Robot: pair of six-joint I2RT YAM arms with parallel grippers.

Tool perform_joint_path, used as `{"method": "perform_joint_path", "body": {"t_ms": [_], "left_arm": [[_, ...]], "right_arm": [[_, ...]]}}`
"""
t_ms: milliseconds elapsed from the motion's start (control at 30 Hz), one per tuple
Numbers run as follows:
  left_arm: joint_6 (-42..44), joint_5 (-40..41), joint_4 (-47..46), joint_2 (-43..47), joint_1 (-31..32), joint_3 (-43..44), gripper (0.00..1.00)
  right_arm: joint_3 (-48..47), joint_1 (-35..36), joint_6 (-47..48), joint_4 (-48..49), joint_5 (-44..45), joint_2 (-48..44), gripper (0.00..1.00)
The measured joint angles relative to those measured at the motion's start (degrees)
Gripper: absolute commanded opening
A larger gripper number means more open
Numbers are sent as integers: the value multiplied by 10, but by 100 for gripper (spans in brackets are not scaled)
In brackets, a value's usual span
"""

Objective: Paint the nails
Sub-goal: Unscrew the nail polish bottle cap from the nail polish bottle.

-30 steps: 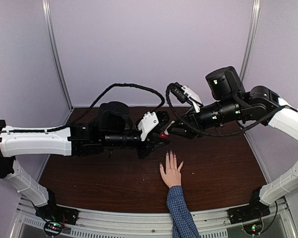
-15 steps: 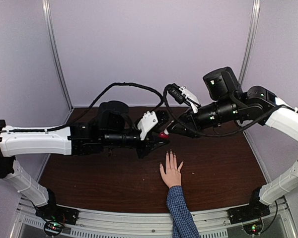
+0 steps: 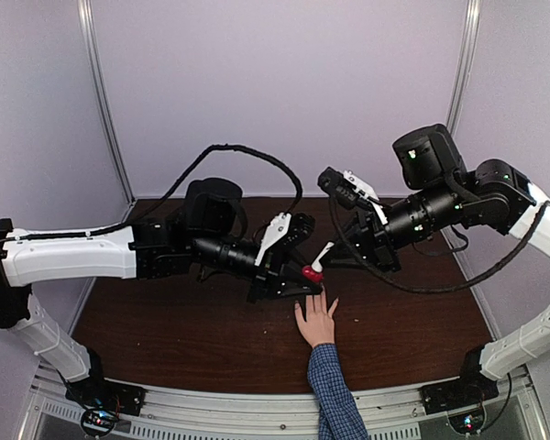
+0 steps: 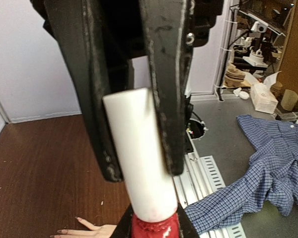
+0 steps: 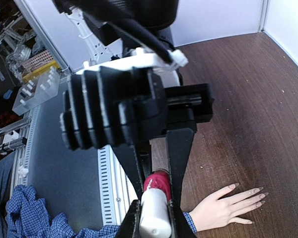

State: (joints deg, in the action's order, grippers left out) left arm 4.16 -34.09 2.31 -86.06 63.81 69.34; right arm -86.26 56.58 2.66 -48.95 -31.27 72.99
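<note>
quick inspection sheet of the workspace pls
surface: dark brown wood table
job's things: hand flat, palm down, blue checked sleeve; nails pinkish-mauve
clutter: nothing seen
grippers: left gripper and right gripper both shut on the red polish bottle, held near the fingertips
cables: black cable arching over the left arm, clear of the hand
surroundings: pale walls, metal rail at the near edge

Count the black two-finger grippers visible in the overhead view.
2: the left gripper clamps the small red polish bottle mid-table; the right gripper pinches its white cap.
</note>
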Motion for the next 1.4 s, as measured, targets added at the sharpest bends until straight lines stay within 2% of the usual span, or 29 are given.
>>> {"method": "perform_joint_path", "body": {"t_ms": [267, 700, 733, 833, 867, 933, 1067, 1400], "left_arm": [[0, -81, 10, -16, 0, 18, 0], [0, -125, 14, -31, 0, 33, 0], [0, -127, 14, -32, 0, 34, 0], [0, -127, 14, -34, 0, 35, 0], [0, -125, 15, -34, 0, 35, 0], [2, -120, 22, -34, 1, 35, 0], [4, -79, 22, -32, 6, 28, 0], [3, 105, -44, 7, 7, -48, 0]], "right_arm": [[0, 2, 42, -13, -44, -8, 0], [0, 2, 77, -22, -64, -14, 0], [0, 2, 80, -23, -64, -14, 3], [0, 2, 82, -25, -64, -14, 27], [0, 2, 84, -26, -63, -14, 38], [-1, 2, 85, -26, -56, -14, 49], [-5, 0, 79, -19, -33, -18, 57], [-4, -1, 35, 7, 28, -30, 69]]}}
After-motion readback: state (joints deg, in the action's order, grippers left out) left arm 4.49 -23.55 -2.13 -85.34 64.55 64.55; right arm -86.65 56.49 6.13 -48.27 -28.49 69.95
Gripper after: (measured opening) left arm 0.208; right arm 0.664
